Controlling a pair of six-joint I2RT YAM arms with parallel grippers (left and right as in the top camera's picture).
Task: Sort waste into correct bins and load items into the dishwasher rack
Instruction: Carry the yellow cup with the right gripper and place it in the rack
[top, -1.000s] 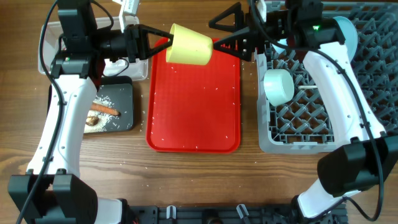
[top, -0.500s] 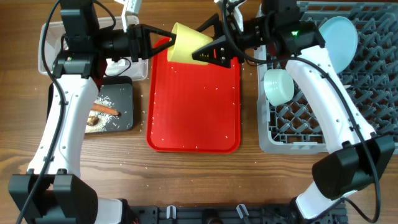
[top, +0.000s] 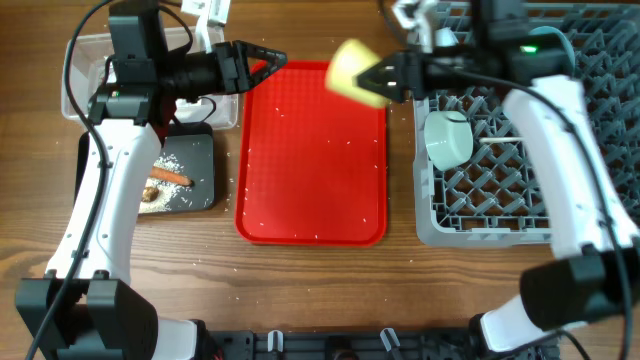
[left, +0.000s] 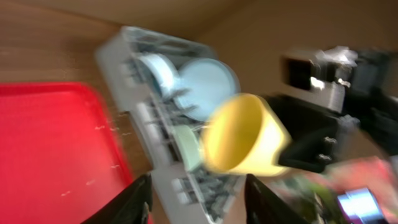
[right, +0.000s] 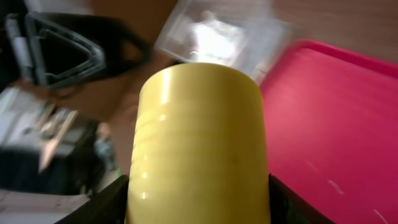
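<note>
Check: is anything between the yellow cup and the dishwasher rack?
Nothing visible. The right gripper holds the yellow cup above the right edge of the red tray, beside the dishwasher rack. A pale green cup occupies the rack's left side, so aim past it.

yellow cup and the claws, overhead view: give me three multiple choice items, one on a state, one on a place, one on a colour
1. How is the left claw? A open, holding nothing; B shut tight; C out of view.
2. Where is the yellow cup? A set down and released; B in the right claw, over the right edge of the tray; C in the left claw.
3. What colour is the tray? A blue; B grey; C red.

Answers: 1 A, its fingers are spread with nothing between them. 2 B, the right wrist view shows the cup filling that claw. 3 C, it is plainly red overhead.
</note>
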